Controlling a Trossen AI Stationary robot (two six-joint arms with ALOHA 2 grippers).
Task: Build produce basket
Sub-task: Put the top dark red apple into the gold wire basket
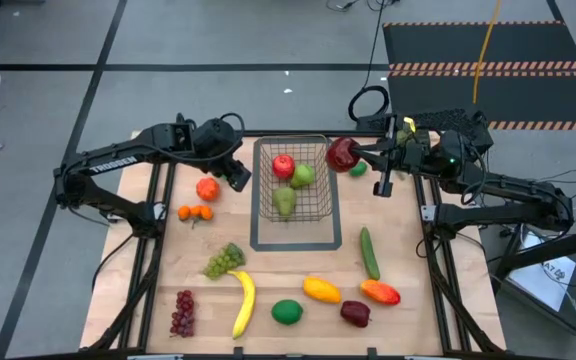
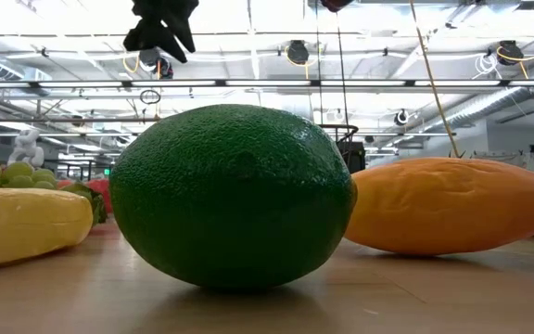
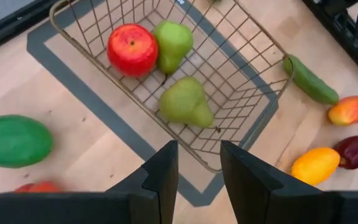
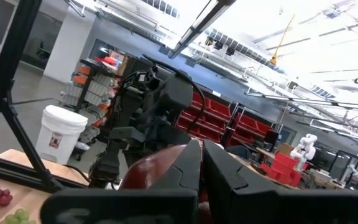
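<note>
The grey wire basket point(image 1: 294, 205) stands on the table inside a flat grey outline. It holds a red apple point(image 3: 132, 48) and two green pears point(image 3: 173, 42) point(image 3: 185, 102). My left gripper point(image 3: 199, 163) hovers open and empty above the basket's left rim, pointing steeply down. My right gripper point(image 1: 360, 152) is shut on a dark red apple point(image 1: 342, 154), held in the air by the basket's far right corner. More produce lies on the near part of the table. My right gripper holds the dark red apple point(image 4: 157, 169) at its fingertips, reaching in roughly level from the table's right. The apple is lifted clear of the table and the basket. The fingers themselves hide the place of contact, so the part held cannot be told.
Left of the basket lie an orange-red fruit point(image 1: 208, 188), small oranges point(image 1: 195, 212) and a green fruit point(image 3: 14, 140). Nearer are green grapes point(image 1: 225, 260), banana point(image 1: 244, 303), red grapes point(image 1: 183, 312), lime point(image 1: 287, 312), mangoes point(image 1: 321, 290) point(image 1: 380, 292), cucumber point(image 1: 369, 253).
</note>
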